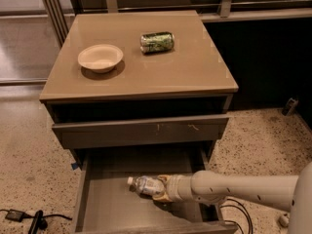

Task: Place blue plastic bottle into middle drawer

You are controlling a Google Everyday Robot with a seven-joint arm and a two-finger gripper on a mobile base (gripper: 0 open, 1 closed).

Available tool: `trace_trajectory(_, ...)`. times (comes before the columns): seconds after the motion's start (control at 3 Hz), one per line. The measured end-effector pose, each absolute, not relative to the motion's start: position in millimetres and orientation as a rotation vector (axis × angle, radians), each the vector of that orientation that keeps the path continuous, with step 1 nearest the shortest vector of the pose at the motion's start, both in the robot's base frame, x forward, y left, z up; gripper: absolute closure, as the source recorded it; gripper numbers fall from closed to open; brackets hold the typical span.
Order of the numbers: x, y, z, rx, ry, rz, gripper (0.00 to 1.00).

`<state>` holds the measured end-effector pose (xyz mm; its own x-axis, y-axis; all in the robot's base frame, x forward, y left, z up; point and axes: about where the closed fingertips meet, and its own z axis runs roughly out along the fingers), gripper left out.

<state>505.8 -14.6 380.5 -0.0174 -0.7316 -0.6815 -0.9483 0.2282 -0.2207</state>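
Gripper [159,188] on a smooth, cream, tube-shaped arm [243,190], reaching in from the view's right, low inside the middle drawer [105,206], a wide grey-brown wooden box with a flat matte floor and low side walls, pulled out. Jaws opening around the blue plastic bottle [142,184]: small, clear-bodied and crinkled, with a pale blue-white label and a white cap. Bottle lies on its side, rear end in the jaws, cap end projecting beyond them away from the arm, over the mid floor of the drawer with a dark shadow directly beneath the jaws. Above the jaws, a closed drawer front [141,130], flat grey-brown with small pale scratches. Higher and farther from the jaws, the tan cabinet top [195,72], smooth with a slight sheen, carries a shallow round cream bowl [100,57] and a green drink can [157,42] lying sideways, the two apart. Speckled terrazzo floor [29,165] surrounds the cabinet; black cables [29,218] lie well away from the jaws at lower left of view.
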Motion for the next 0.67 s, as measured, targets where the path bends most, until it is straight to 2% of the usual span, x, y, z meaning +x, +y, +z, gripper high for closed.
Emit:
trace_trajectory(0.33, 505.8, -14.6, 380.5, -1.555, 1.798, 0.390, 0.04)
trace_trajectory(0.67, 505.8, -14.5, 380.5, -1.555, 1.798, 0.390, 0.00)
